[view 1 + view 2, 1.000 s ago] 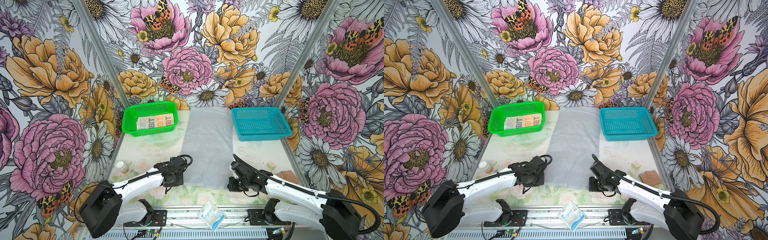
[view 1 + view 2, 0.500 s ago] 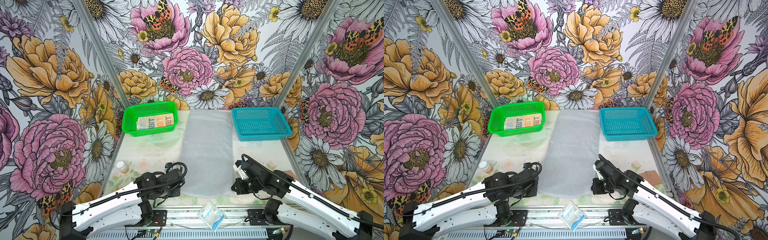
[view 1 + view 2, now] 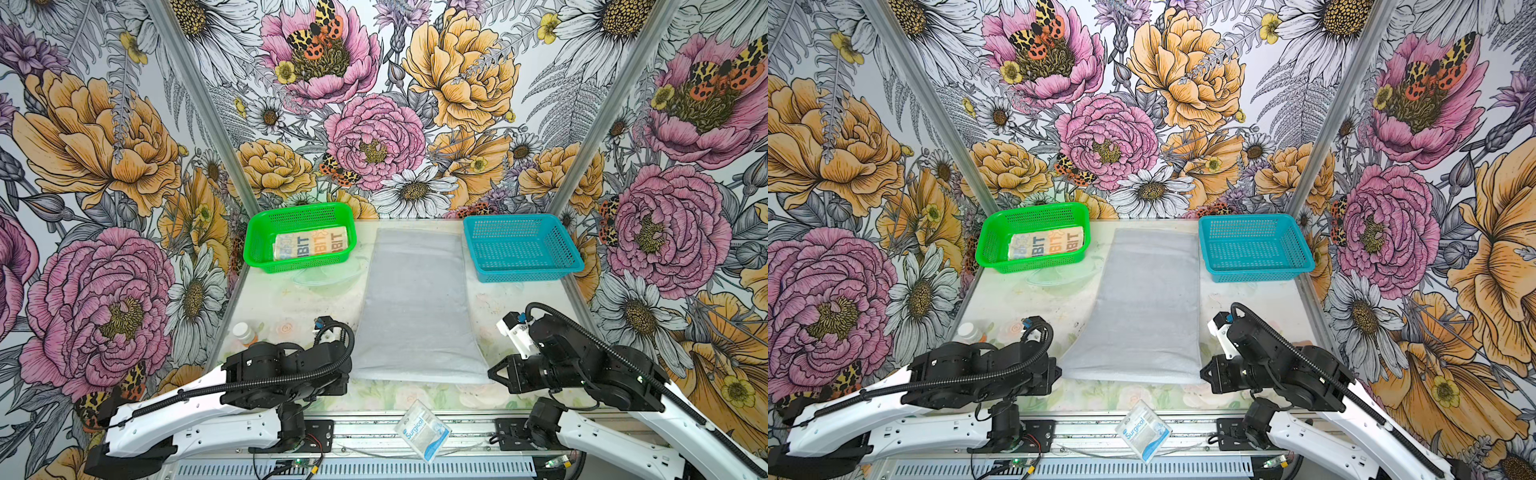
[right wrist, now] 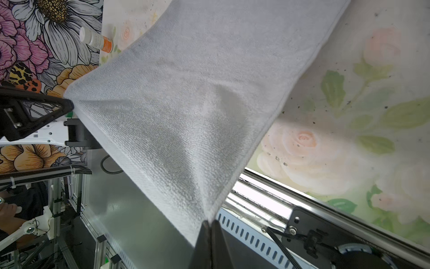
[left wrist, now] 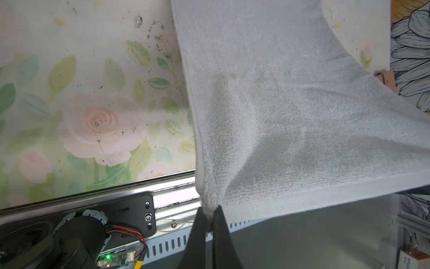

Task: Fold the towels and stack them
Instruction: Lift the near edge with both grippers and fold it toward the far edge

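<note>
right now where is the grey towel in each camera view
In a top view: grey towel spread mid-table between green basket and blue basket.
In a top view: grey towel likewise mid-table.
Left wrist: grey towel fills much of it, corner pinched in left gripper.
Right wrist: grey towel fills the middle, corner in right gripper.
Shared landmark: silver front rail.

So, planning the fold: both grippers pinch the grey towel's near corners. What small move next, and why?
Probably lift both corners together toward the far edge: the left gripper and right gripper are shut on them, and the grey towel is stretched out full length.
</note>
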